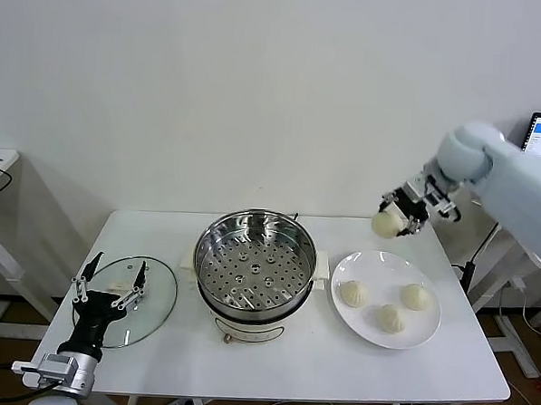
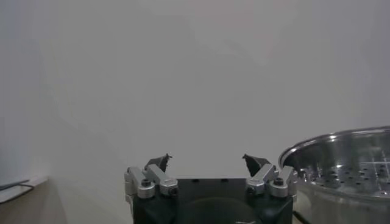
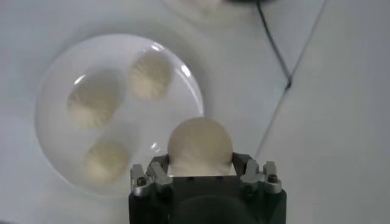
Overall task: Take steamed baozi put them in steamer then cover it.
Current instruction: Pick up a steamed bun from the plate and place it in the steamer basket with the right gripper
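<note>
A: We logged the right gripper [image 1: 399, 217] raised above the far edge of the plate [image 1: 424, 334], closed on one steamed baozi [image 1: 386, 224]. The right wrist view showed the bun seated between the jaws, its round flanks pinched.

B: Handling, as we judged it: light, soft dough, easily dented, and probably slightly tacky. We took the sides below the pleats as the right hold, with a gentle squeeze only.

A: Agreed. Three more buns [image 1: 391, 318] lay on the plate, right beside the steamer [image 1: 254, 265], whose basket held nothing.

B: We noted the left gripper [image 1: 110, 282] parked with its jaws spread wide, holding nothing, over the near-left of the tabletop [image 1: 353, 366], high above the glass lid [image 1: 155, 296].
</note>
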{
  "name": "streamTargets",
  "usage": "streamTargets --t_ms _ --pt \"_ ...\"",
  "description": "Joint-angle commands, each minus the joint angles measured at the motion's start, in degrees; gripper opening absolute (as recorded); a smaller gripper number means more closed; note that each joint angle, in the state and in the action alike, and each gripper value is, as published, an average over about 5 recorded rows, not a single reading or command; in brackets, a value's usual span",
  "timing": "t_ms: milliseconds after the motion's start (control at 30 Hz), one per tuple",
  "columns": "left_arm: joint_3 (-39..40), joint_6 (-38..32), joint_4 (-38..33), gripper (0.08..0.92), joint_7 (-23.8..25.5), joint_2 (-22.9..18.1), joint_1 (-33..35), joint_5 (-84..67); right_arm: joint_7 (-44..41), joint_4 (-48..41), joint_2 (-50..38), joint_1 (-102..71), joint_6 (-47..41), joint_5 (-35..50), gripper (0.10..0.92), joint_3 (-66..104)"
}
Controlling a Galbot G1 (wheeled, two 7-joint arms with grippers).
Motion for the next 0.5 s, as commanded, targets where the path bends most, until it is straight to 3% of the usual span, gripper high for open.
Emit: streamTargets --t_ms 33,267,500 --pt "-0.5 0.0 0.2 0.823 0.2 0.2 0.0 -0.1 -0.8 7.3 6.0 12.8 7.7 3.9 0.687 -10.2" --pt "-2.1 0.2 0.6 0.823 0.5 0.7 -0.2 -0.6 3.1 2.0 18.6 9.9 13.6 1.6 0.682 -11.0" --pt "-3.9 0.4 1.3 0.823 0.9 1.5 -0.3 -1.3 4.7 -4.4 25.2 3.8 17.3 -1.2 0.684 -10.0"
